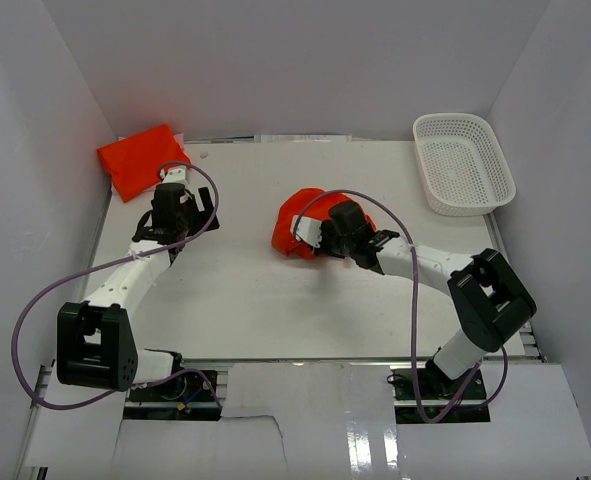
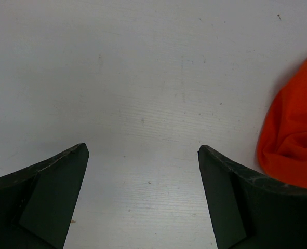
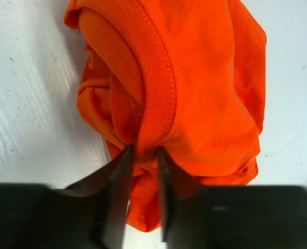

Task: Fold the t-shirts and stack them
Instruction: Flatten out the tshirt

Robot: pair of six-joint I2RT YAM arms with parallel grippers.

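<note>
Nothing legible in any of the three views: no text, label, brand, number or sign.
</note>
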